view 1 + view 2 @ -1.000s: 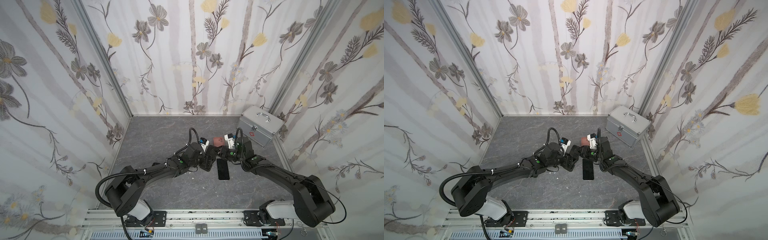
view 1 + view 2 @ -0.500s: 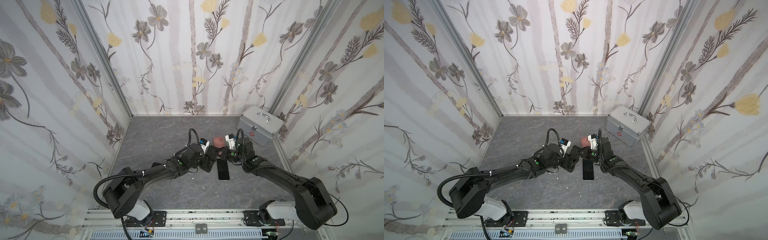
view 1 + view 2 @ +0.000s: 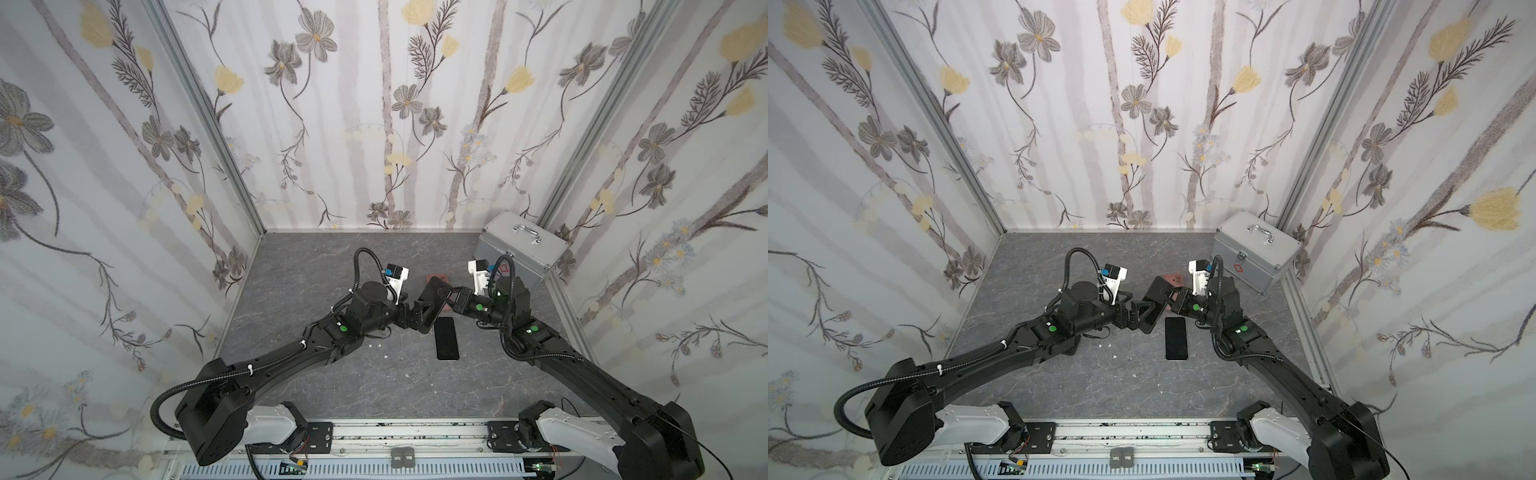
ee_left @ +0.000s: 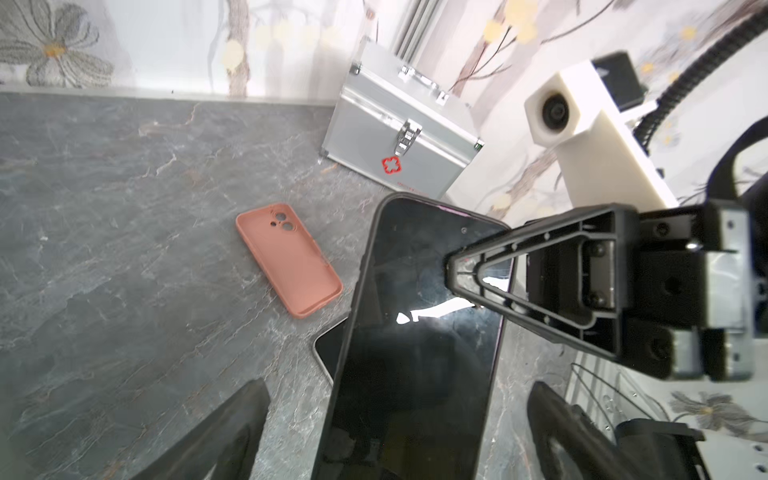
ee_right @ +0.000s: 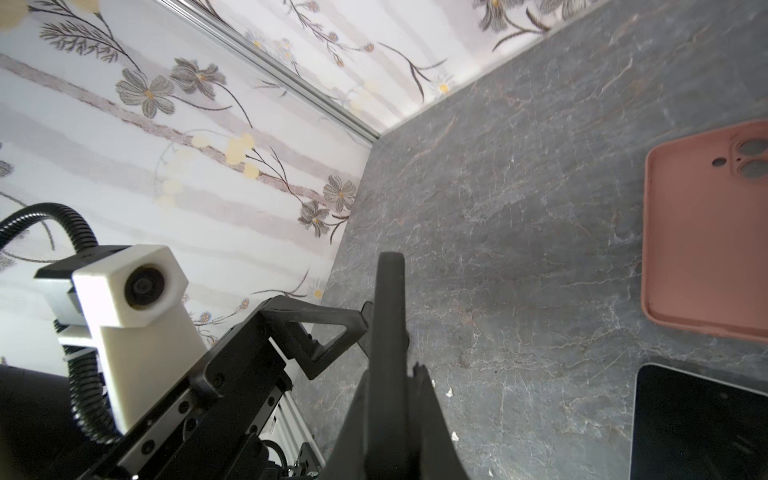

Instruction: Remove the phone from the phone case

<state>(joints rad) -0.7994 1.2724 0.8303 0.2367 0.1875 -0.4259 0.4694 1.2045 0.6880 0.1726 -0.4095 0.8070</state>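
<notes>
Across the grey marbled tabletop (image 3: 299, 266), boxed in by floral-papered walls (image 3: 374, 124), I see a silver aluminium carry case (image 3: 519, 249) in the far right corner. An empty salmon-pink silicone phone case (image 4: 291, 262) lies flat, with a bare black phone (image 3: 446, 338) flat near it. My target, the black phone in its dark case (image 4: 415, 353), is off the surface, tilted, between the two arms. The left gripper (image 4: 397, 390) straddles the end nearest its wrist, fingers (image 4: 232, 432) spread wide and clear of both long edges. The right gripper (image 4: 451, 266) pinches a long edge towards the far end, jaws nearly together on it, with one finger on the screen.
</notes>
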